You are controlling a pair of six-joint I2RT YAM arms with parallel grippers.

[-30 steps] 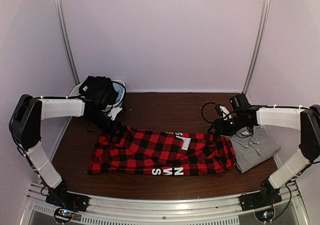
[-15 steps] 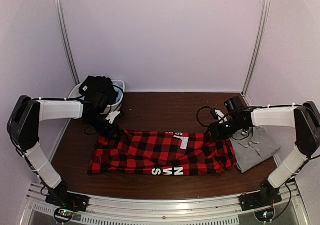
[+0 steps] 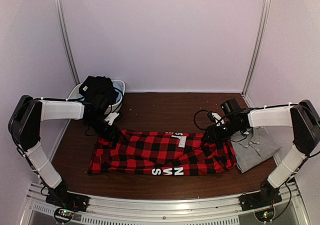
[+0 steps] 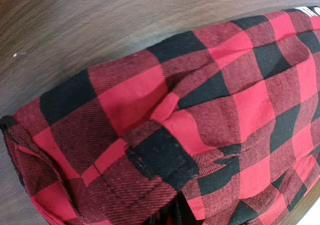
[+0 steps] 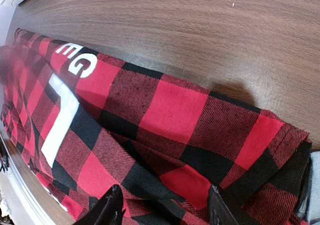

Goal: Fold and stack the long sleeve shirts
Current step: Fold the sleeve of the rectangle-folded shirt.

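Note:
The red-and-black check flannel shirt [image 3: 160,152] lies folded into a long band across the table's middle, with white lettering [image 3: 167,171] on its near edge. The plain grey shirt [image 3: 257,146] lies folded at its right end. My left gripper [image 3: 112,133] is at the flannel's far left corner. In the left wrist view its fingers are almost buried under the cloth [image 4: 200,110], starting to open. My right gripper [image 3: 209,134] is over the flannel's far right edge. In the right wrist view [image 5: 165,207] it is partly open, with the flannel [image 5: 175,115] between the tips.
A white tub [image 3: 119,87] with dark clothing [image 3: 98,91] piled in it stands at the back left, just behind my left arm. Black cables [image 3: 202,116] loop by the right wrist. Bare brown table [image 3: 160,110] lies behind the flannel. Walls close in on three sides.
My right gripper has moved slightly left over the flannel's far right edge. My left gripper has shifted slightly left and towards the near edge with the flannel corner.

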